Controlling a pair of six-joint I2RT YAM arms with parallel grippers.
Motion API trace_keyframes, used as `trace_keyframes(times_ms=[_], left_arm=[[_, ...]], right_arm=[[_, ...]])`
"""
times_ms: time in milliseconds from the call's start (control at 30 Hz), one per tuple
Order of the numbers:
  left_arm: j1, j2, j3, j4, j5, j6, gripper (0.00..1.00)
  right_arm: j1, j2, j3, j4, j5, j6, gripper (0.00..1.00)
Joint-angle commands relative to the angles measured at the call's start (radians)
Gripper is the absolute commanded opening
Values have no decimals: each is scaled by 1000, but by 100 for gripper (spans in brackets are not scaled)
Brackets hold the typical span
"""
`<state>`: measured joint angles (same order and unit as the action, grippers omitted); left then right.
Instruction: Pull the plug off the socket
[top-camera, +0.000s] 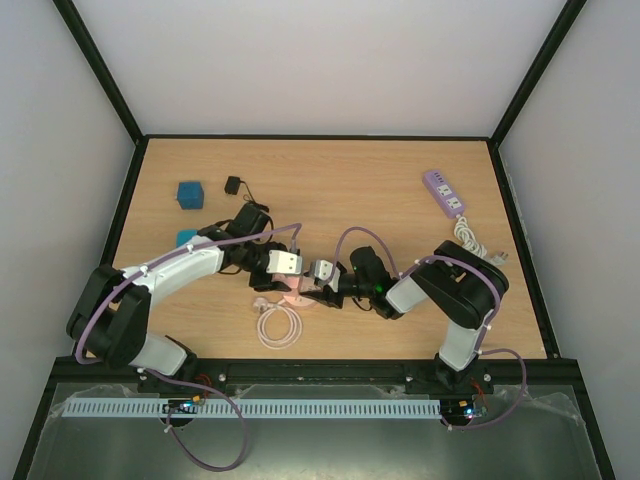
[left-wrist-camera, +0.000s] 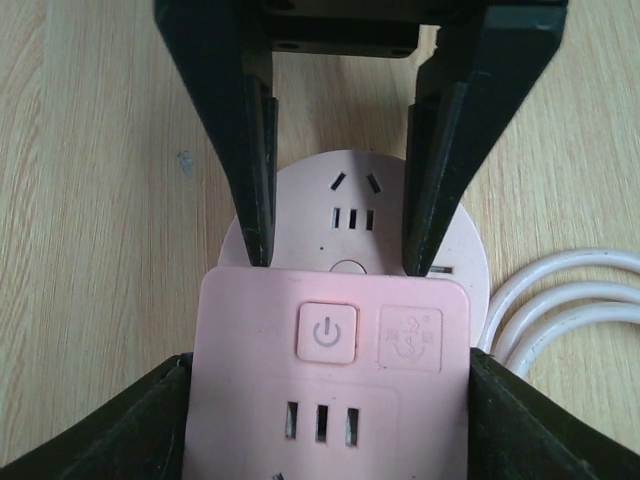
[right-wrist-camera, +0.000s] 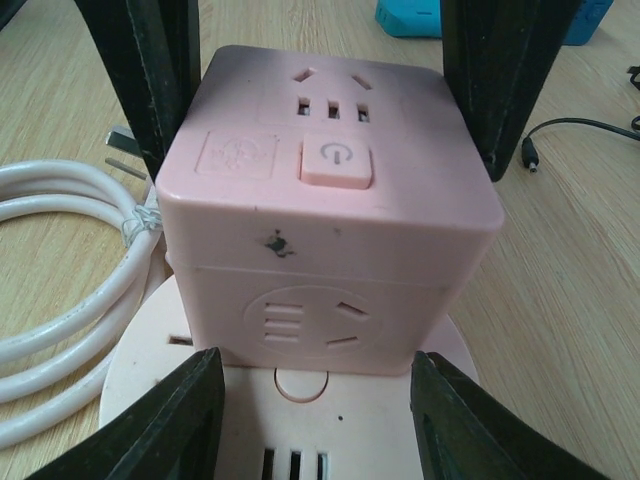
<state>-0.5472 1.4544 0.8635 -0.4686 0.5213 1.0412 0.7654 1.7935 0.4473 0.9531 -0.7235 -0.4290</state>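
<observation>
Pink plug (left-wrist-camera: 330, 400) clamped in left fingers (left-wrist-camera: 100, 430); right fingers (right-wrist-camera: 150, 430) apart on socket (left-wrist-camera: 350, 185); white cable (right-wrist-camera: 60, 180) beside.

Our left arm (top-camera: 185, 265), white shells and black joints, our right arm (top-camera: 405, 295) alike, lilac cables (top-camera: 358, 231), matte black fingers (left-wrist-camera: 230, 120)

Centred on surface (top-camera: 350, 190), atop round socket (left-wrist-camera: 352, 185), between left end effector (left-wrist-camera: 325, 420) and right end effector (right-wrist-camera: 315, 420): cube plug (right-wrist-camera: 330, 230). Nearer: coiled cable (top-camera: 278, 325). Far right: power strip (top-camera: 443, 193).
</observation>
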Motion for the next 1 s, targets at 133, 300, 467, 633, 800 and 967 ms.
trace_keyframes(times_ms=[133,300,467,633,800,967], left_arm=[[-15,-19,-18,8,14,-23,59],[8,-32,-1,-11,47,-21,55],[34,-48,22,-39,68,-9,54],[35,-59,27,-63,58,24,53],[35,-67,48,-80,70,14,52],[41,-69,82,-107,109,-18,51]], right_arm=[[4,45,-25,-68,18,-35,51],[5,53,-19,-76,14,-38,51],[4,67,-6,-90,20,-42,51],[5,83,7,-100,34,-44,51],[5,95,17,-112,44,-45,50],[5,99,21,-114,50,-47,50]])
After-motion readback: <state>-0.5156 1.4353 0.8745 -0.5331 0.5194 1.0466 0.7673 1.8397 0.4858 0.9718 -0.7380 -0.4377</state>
